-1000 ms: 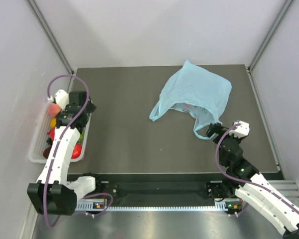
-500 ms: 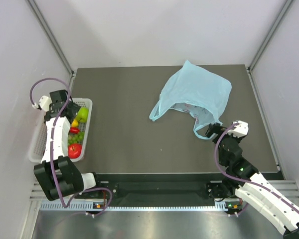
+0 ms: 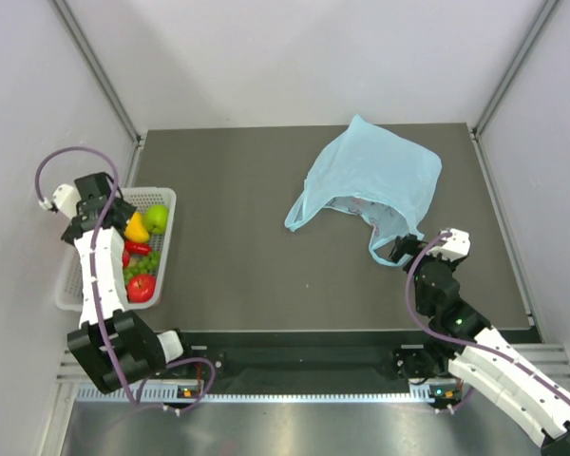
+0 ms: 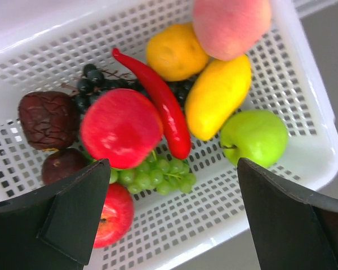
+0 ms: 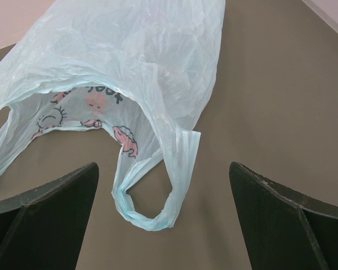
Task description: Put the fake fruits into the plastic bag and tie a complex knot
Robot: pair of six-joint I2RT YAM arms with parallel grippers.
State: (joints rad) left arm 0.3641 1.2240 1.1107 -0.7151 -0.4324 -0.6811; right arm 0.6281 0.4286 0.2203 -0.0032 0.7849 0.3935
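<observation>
Opening the fruit-loading step: held left hand (image 4: 174, 211) spread, empty, above fake fruits (image 4: 121, 128) in white basket (image 4: 304, 84) at left edge. Held right hand (image 5: 163, 219) spread, empty, beside plastic bag (image 5: 129, 56), unfilled, far right on tabletop (image 3: 237, 237). Likely needed next: descent onto one fruit.

Our left arm (image 3: 100, 271) runs from its near base toward the far side along the left edge, wrist tipped downward. Our left gripper (image 4: 173, 160) has its fingers spread wide. Our right arm (image 3: 499, 370) reaches from the near right corner inward, and the right gripper (image 5: 163, 164) is equally wide apart.
</observation>
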